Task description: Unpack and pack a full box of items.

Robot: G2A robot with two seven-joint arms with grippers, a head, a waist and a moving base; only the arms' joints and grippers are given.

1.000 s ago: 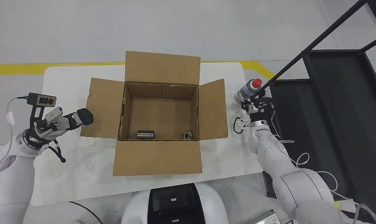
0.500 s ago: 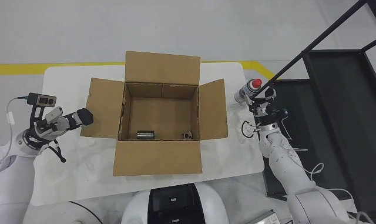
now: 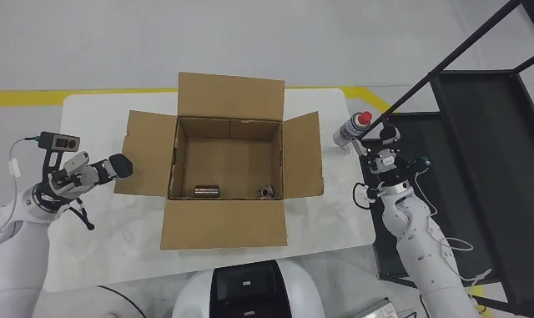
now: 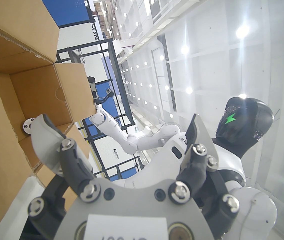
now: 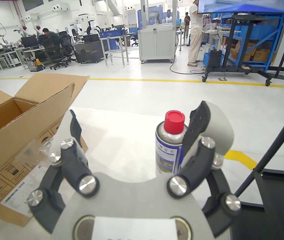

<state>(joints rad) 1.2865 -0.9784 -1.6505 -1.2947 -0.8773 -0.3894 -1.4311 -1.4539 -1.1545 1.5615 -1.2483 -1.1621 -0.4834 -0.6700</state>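
Cardboard box (image 3: 231, 95) between arms; left jaws open; right jaws open, spray can (image 3: 350, 132) just beside.

Pale grey floor (image 3: 334, 26) crossed by a yellow line (image 3: 83, 93), with a black rack (image 3: 476, 134) beside the white table (image 3: 92, 126).

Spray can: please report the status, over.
Left gripper open, beside box. Right gripper open, spray can upright on table just ahead, not gripped. Two metal parts in box. Rack bar near can.
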